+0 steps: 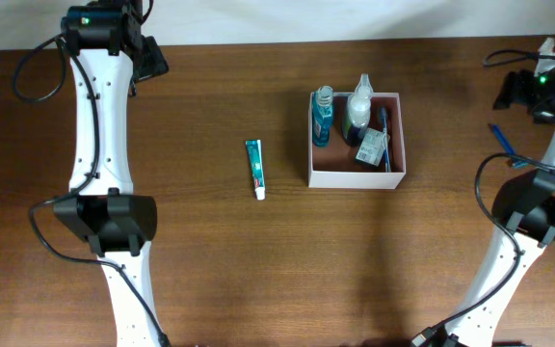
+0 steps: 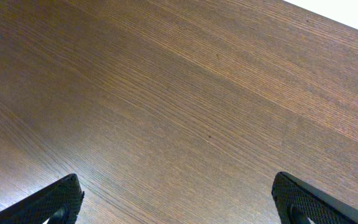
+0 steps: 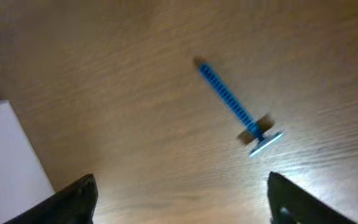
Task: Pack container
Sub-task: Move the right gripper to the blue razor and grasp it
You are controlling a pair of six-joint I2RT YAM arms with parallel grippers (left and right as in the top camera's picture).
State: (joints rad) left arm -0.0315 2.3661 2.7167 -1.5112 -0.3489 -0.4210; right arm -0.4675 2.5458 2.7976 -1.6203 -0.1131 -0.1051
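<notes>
Container (image 1: 356,177) sits right of table centre with two bottles (image 1: 324,116) and a packet (image 1: 372,147) inside; a toothpaste tube (image 1: 254,167) lies apart on its left. Farther back, the left gripper (image 2: 176,190) and right gripper (image 3: 182,196) gape wide, both empty, the right above a blue razor (image 3: 238,112).

Dim, warm light; blurry right-wrist view.

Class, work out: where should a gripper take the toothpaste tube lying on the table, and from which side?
Mid-body of the toothpaste tube, from straight above, jaws closing across its narrow width. It lies flat on the table, long and slim, with bare wood either side.
</notes>
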